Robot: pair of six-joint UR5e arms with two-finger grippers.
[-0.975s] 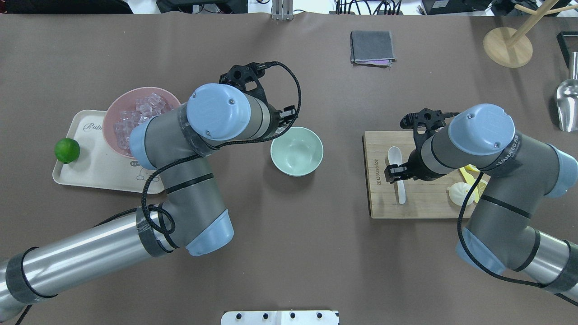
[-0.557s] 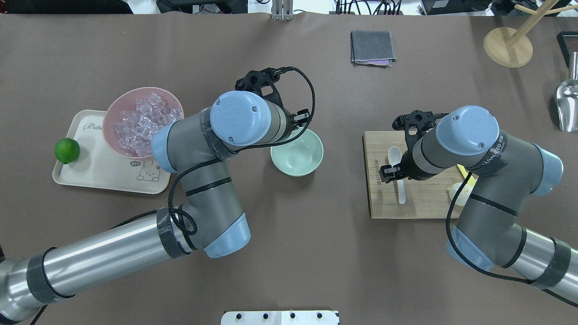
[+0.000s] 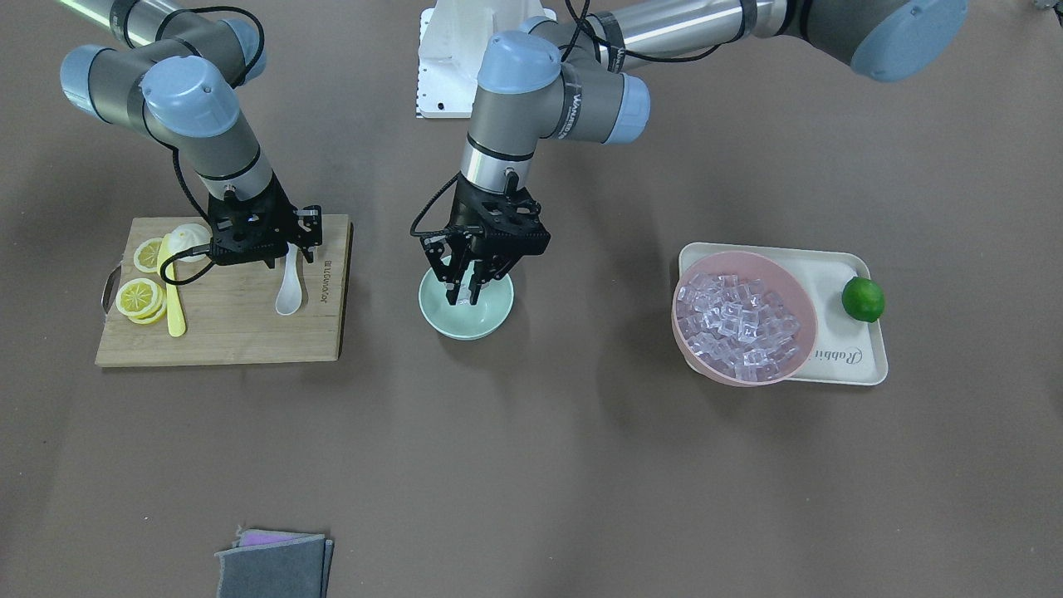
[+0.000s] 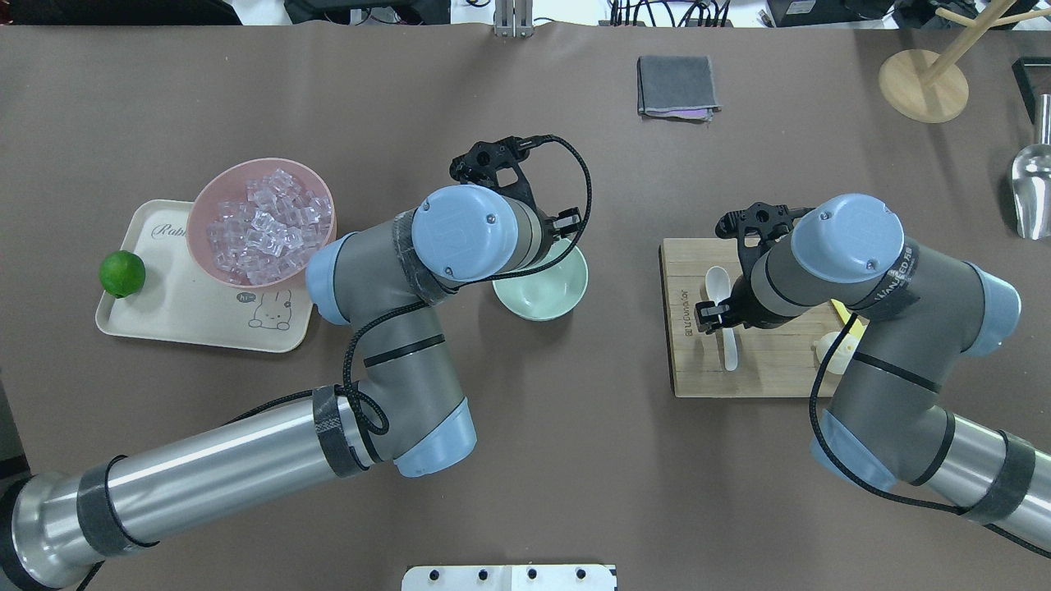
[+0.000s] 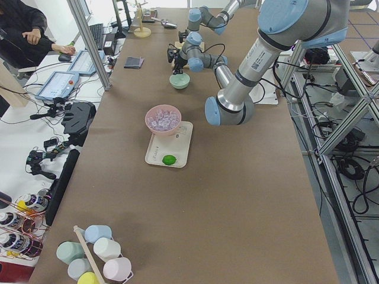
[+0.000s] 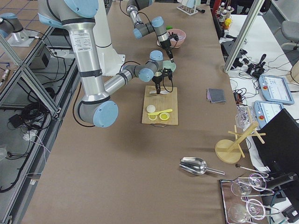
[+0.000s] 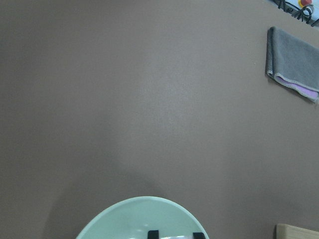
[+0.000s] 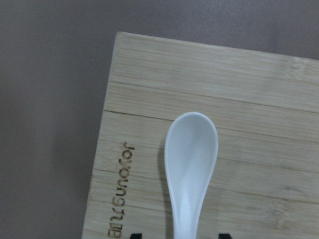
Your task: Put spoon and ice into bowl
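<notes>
1. left tool [image 3: 463,286]: hangs over the mint bowl [image 4: 562,287] at the centre of the overhead view, fingertips above the rim.
2. Its fingers are narrow and pinch a small clear ice cube [image 3: 461,293]. The cube sits between the tips over the bowl's inside.
3. Left wrist view: only the two fingertips show, at the bottom edge. The bowl rim is right under them and bare table [image 7: 149,99] fills the frame above.
4. right tool [image 3: 289,257]: low over the wooden cutting board [image 4: 772,369], right of centre in the overhead view.
5. Its fingers are spread wide, one on each side of the spoon [image 8: 192,149] handle. The wrist view shows a gap on both sides, so no grip.
6. The spoon lies flat on the board, hollow side up, just beside the printed logo near the board's left edge in the overhead view. Scoop points to the top of the frame, handle to the bottom.
7. ice pile [image 4: 263,226]: fills the pink bowl [image 4: 191,230] at the left of the overhead frame.
8. The pink bowl sits on the upper right part of the cream tray [image 4: 181,316] and overhangs its top edge.
9. lime [image 4: 121,273]: at the tray's left rim.
10. lemon slices [image 3: 139,295] and yellow knife [image 3: 173,307]: on the board's left end in the front-facing view, apart from the spoon.
11. grey cloth [image 4: 677,84]: folded, at the top of the overhead frame, well apart from both tools.
</notes>
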